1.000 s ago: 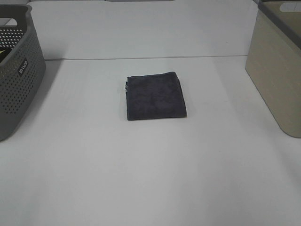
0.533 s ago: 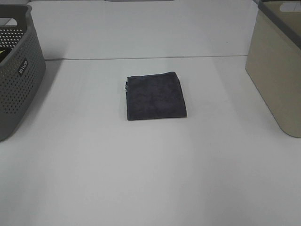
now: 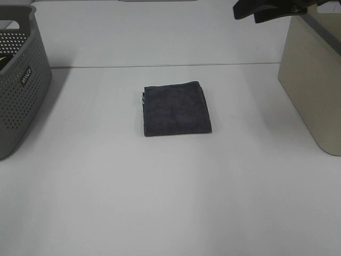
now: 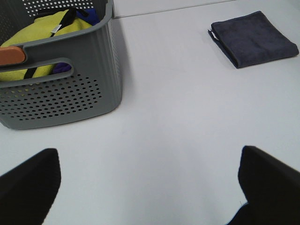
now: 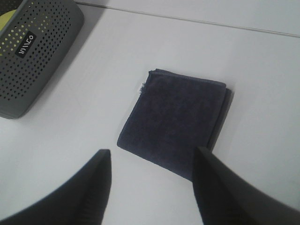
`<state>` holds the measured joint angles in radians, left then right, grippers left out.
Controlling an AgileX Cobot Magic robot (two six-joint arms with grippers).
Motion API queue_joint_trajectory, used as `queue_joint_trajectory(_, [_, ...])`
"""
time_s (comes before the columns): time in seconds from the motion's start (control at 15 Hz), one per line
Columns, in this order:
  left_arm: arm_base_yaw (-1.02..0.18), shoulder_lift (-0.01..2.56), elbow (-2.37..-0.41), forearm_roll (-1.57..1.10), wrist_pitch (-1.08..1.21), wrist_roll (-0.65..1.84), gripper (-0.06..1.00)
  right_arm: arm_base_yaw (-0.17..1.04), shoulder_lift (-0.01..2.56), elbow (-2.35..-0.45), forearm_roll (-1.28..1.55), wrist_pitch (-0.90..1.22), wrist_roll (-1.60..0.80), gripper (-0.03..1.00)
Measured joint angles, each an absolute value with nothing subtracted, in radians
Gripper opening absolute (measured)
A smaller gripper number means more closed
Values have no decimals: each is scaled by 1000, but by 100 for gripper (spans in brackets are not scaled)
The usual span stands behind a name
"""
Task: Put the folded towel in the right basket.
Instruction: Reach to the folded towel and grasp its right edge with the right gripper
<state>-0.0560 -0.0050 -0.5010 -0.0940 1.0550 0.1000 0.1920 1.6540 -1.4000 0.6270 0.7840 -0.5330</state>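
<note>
The folded dark grey towel lies flat in the middle of the white table; it also shows in the left wrist view and the right wrist view. The beige right basket stands at the right edge. My right gripper is open and empty, high above the table's far right, with the towel below and ahead of its fingers. My left gripper is open and empty, off to the near left, far from the towel, and out of the high view.
A grey perforated basket stands at the left edge; in the left wrist view its wall encloses yellow and blue cloth. A seam line crosses the table behind the towel.
My right gripper has come into the high view at the top right, above the table near the beige basket. The towel has not moved.
</note>
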Motion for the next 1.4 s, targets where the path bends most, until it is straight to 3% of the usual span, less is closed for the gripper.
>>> queue_joint_trajectory(0.27, [-56,-5,-501,-94,1055,100,98,274,1809,-1504,586,791,-466,51])
queue_joint_trajectory(0.53, [-56,-5,-501,-94,1055,100,98,278,2055,-1665,576,931,-282,51])
queue_joint_trajectory(0.8, [-56,-5,-501,-94,1055,100,98,278,2342,-1884,573,1087,-219,60])
queue_joint_trajectory(1.2, [-56,-5,-501,-94,1055,100,98,278,2450,-1932,578,1066,-220,61])
queue_joint_trajectory(1.4, [-56,-5,-501,-94,1055,100,98,278,2464,-1932,613,1005,-250,55])
